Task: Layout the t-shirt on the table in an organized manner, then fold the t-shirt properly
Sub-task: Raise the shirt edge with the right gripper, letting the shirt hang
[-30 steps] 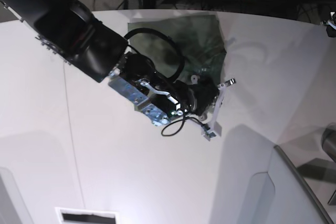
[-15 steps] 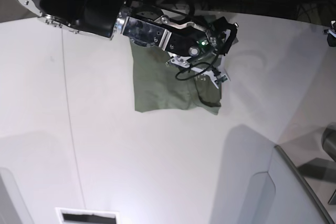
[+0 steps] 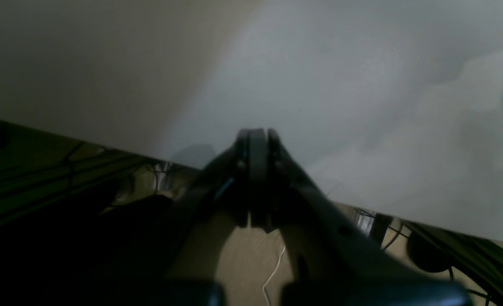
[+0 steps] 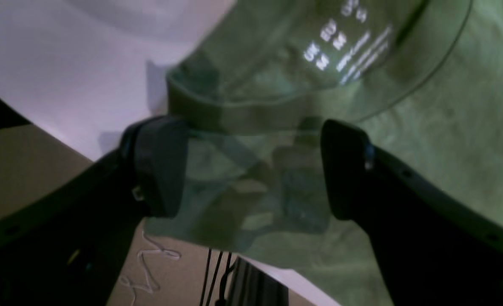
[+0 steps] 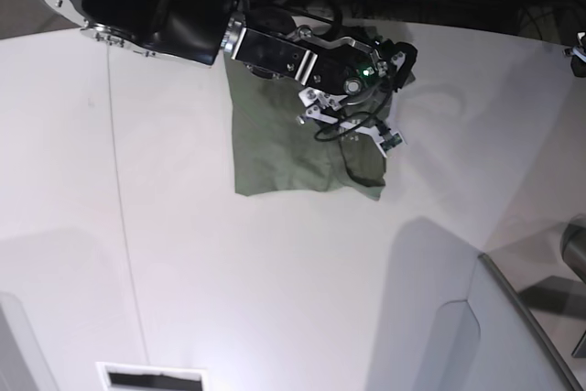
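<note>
We are mid-fold: our right gripper (image 4: 251, 170) stands spread over the t-shirt (image 5: 302, 148) collar, left gripper (image 3: 255, 140) pressed together, so next we probably need another fold.

Right arm (image 5: 183, 16): a second ago it stretched diagonally across the frame centre, its gripper at centre-right; now it lies along the top of the base view.

Right gripper (image 5: 396, 59): now at upper centre-right, over the far end of the t-shirt (image 5: 275, 148). Jaws have gone from closed to spread wide; in the wrist view the collar (image 4: 234, 112) lies between them, not pinched.

T-shirt: earlier mostly hidden behind the arm; now a flat rectangle on the table (image 5: 275, 281), its near edge about as low in frame as before. Little change over the last half second.
</note>
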Available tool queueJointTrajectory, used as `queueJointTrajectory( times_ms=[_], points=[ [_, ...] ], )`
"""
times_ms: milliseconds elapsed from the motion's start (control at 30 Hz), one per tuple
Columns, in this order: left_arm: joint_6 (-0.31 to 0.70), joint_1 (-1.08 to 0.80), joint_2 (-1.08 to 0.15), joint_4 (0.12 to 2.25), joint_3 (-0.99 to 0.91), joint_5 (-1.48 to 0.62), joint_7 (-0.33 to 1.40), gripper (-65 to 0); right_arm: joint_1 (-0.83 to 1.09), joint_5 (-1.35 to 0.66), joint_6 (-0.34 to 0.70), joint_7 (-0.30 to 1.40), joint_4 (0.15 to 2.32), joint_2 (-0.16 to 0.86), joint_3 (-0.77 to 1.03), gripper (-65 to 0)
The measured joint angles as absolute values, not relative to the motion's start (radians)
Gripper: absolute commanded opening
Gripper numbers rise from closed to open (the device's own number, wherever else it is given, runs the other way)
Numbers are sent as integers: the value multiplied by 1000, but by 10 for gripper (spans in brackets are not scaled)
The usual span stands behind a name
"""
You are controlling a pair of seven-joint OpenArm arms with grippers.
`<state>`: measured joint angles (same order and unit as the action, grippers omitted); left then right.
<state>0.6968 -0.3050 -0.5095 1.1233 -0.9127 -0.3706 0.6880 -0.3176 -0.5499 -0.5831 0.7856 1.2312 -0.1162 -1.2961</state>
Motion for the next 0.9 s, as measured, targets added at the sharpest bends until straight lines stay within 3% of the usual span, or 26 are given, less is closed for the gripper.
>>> queueJointTrajectory(
  times_ms=[333,433,533,800,900],
  points=[
    [696,-302,-511,1121,-913,-370,688,-650,-315,-553,-575,786,1279,-119,-1298,-197],
    [697,-302,-509,1121,-913,-370,688,-650,-308,-553,-489,785,1278,-115,-1296,-201],
    [696,-302,-516,1121,-872,-369,688,-650,-295,-568,-470,753,1240,-120,-1295,-198],
    [696,-299,-513,1122,-850,-370,688,-650,-295,-560,-477,707,1177,-118,-1296,-204],
    [697,-299,-512,1122,-850,-370,688,-650,-297,-561,-474,705,1178,-119,-1296,-264]
  ],
)
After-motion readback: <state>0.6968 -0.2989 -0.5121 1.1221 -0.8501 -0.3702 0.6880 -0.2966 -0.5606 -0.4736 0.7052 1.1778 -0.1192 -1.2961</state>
